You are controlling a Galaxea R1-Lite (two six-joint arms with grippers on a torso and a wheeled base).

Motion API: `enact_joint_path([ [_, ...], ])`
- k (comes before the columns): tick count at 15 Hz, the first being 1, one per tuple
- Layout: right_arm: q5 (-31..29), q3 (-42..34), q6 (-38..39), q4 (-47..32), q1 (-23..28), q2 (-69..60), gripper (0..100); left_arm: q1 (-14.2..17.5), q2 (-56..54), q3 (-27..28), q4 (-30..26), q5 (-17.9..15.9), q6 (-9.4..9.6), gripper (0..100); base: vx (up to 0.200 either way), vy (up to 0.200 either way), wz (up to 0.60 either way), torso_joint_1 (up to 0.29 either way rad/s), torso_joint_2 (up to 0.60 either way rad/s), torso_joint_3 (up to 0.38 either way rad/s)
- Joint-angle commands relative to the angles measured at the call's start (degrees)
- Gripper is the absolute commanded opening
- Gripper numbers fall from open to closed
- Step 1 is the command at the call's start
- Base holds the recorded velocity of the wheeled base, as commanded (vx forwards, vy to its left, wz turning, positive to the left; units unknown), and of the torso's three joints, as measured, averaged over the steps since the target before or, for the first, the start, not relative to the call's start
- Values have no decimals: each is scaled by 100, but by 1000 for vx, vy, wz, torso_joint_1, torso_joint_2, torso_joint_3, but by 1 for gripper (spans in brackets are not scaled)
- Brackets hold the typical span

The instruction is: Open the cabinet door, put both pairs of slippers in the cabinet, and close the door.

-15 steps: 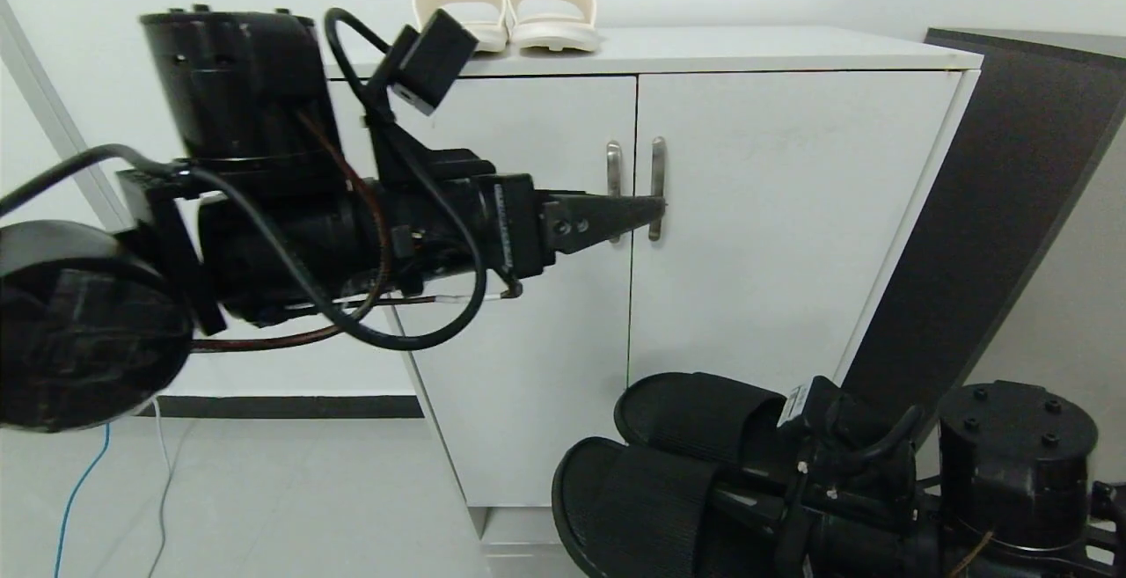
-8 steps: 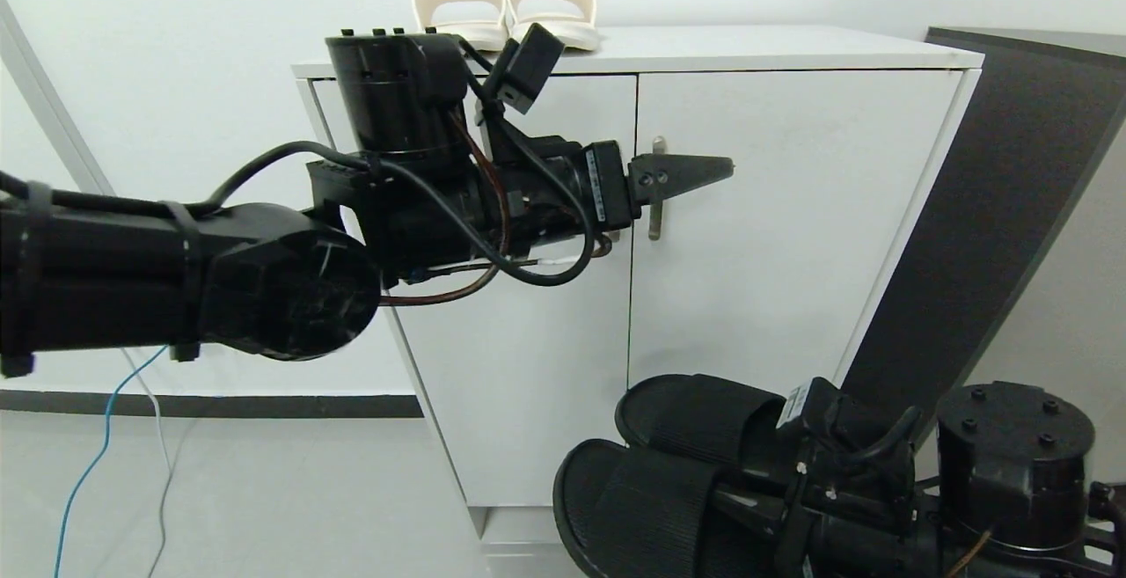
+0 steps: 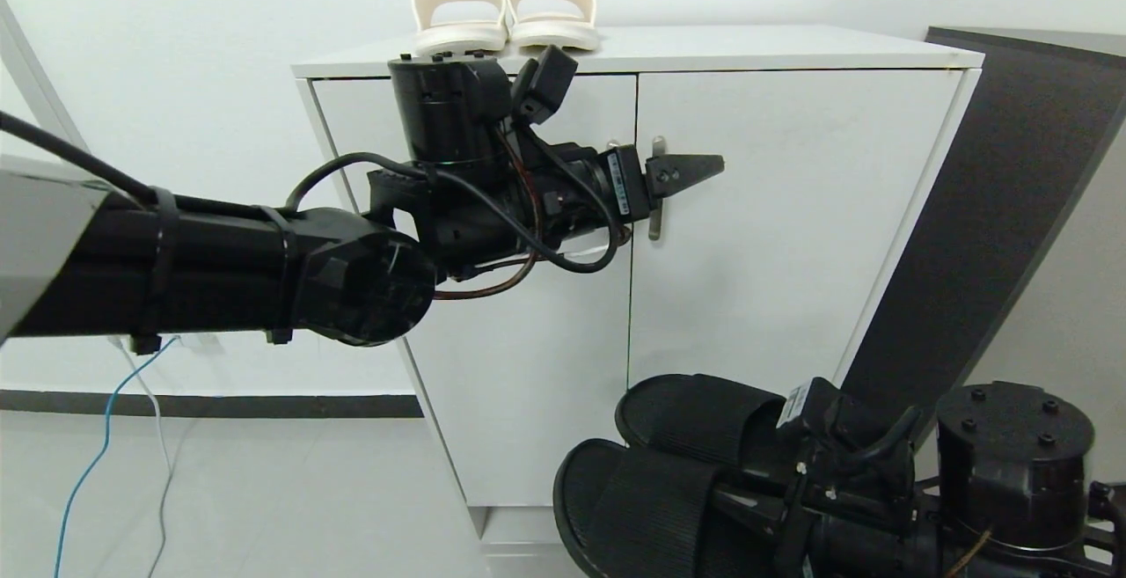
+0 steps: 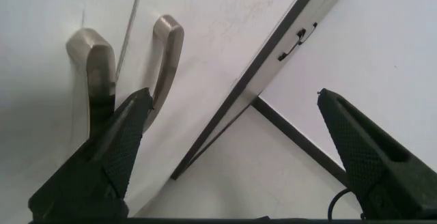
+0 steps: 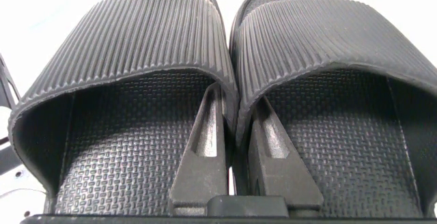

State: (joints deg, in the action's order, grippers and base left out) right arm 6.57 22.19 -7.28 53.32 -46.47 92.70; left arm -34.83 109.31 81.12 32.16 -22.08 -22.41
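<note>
Quick status from my end. The white cabinet (image 3: 792, 208) has both doors shut, as far as I can tell from the head cam. The left gripper (image 3: 695, 169) is up at the middle seam of the cabinet front, level with the two metal handles (image 3: 656, 200), and its tip pokes just past them over the right door. On the left wrist cam its fingers (image 4: 116, 156) are spread wide apart with nothing between them. One of them sits right by the handles, but I can't tell if it's actually touching.

The right gripper (image 5: 235, 108) is low down in front of the cabinet's right door, near the bottom. It's clamped on the black slippers (image 3: 686, 464). Both fingers are tucked under the straps, pinching the two inner side walls together, so the pair hangs side by side as one bundle.

The white slippers (image 3: 506, 13) are sitting on top of the cabinet, toward the front, over the left door, side by side. A dark panel (image 3: 994, 208) leans along the cabinet's right side, and a blue cable (image 3: 88, 472) runs across the floor off to the cabinet's left.
</note>
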Motion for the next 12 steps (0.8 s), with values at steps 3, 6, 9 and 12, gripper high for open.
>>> enact_joint_path([
  [3,2,-13,-2,3,-2,12,0,11,266,168,1,28,26,100,0,0,0,0,0,0],
  [6,2,-39,-11,3,-2,12,0,2,486,431,-25,28,26,100,0,0,0,0,0,0],
  [9,11,-48,-2,3,-2,12,0,2,547,484,-34,28,17,100,0,0,0,0,0,0],
  [12,169,-171,-11,3,-2,-32,0,11,494,440,-17,19,17,0,0,0,0,0,0,0],
])
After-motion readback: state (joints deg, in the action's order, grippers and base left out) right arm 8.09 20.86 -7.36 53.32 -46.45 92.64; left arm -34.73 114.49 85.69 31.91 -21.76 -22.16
